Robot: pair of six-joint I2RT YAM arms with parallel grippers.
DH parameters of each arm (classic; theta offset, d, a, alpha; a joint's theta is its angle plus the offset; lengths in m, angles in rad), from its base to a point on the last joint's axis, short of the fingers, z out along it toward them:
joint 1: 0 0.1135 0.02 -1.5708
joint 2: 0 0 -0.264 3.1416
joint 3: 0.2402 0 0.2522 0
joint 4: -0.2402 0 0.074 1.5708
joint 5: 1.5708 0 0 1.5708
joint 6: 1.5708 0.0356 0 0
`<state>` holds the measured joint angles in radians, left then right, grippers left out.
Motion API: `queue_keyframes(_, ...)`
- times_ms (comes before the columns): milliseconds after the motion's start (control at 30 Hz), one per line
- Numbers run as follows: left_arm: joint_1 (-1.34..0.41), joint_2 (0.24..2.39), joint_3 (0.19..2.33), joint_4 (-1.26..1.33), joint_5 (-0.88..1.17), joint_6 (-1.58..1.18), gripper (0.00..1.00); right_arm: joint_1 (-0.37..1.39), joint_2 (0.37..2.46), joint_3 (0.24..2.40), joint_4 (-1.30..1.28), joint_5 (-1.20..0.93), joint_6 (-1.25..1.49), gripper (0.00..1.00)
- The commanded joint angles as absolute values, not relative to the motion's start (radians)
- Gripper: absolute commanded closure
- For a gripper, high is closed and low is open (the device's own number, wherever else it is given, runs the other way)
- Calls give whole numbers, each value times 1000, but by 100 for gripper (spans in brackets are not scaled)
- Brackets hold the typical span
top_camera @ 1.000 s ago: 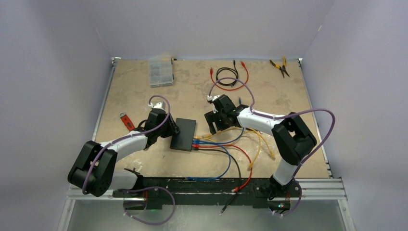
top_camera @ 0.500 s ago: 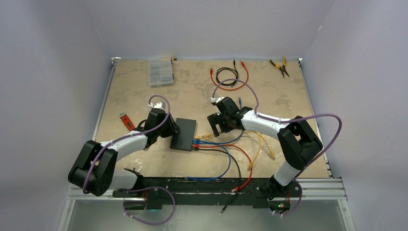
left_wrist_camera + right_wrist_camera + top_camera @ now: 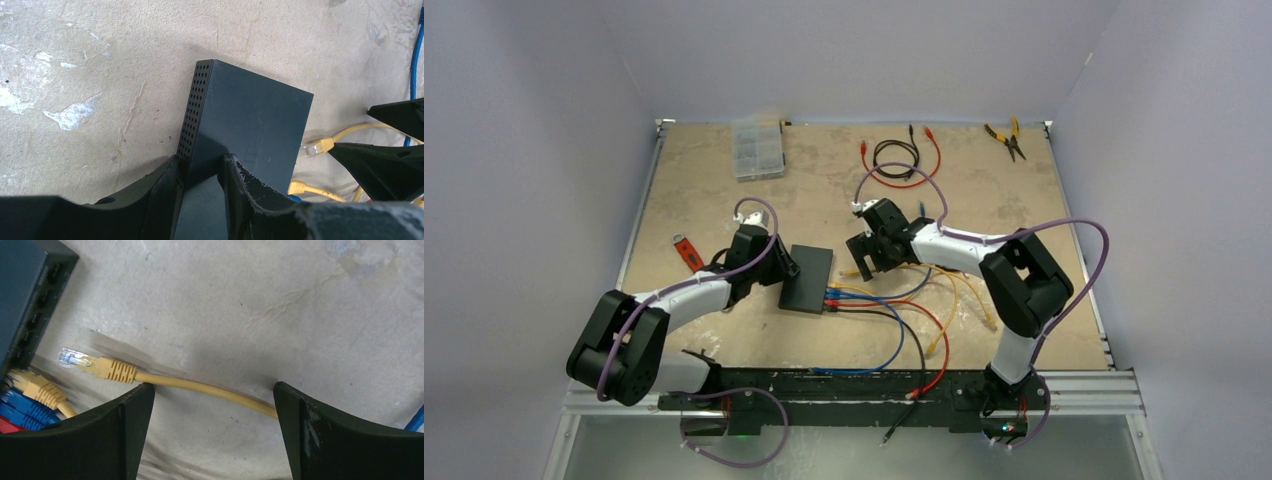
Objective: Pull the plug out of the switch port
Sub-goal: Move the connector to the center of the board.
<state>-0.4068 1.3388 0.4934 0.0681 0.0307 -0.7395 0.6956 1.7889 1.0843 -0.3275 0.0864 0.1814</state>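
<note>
The left gripper pinched the switch by one edge. The plug lay loose on the desk just beside the switch's ports, with the right gripper spread wide over its cable.

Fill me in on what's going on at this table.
The left gripper clamps one end of the black switch, holding it on the table. The right gripper hangs open over a yellow cable whose plug lies loose on the table, just clear of the ports. Other plugs, yellow, blue and red, run into the switch beside it.
</note>
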Motion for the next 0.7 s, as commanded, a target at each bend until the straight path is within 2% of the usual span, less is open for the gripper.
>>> queue_keyframes(0,-414,1385,450,-45,44,-702,64,701,1824,1148,-287,70,159,9)
queue_keyframes(100,-414,1388,449,-43,47,-701,64,702,1864,1182,-274,51,148,15)
queue_keyframes(367,-414,1388,445,-43,48,-697,64,698,2000,1272,-297,-20,156,41)
queue_keyframes(600,-414,1388,436,-35,50,-699,64,646,2071,1299,-276,-118,161,73)
queue_keyframes(667,-414,1388,436,-34,51,-699,64,615,2080,1292,-259,-162,160,79)
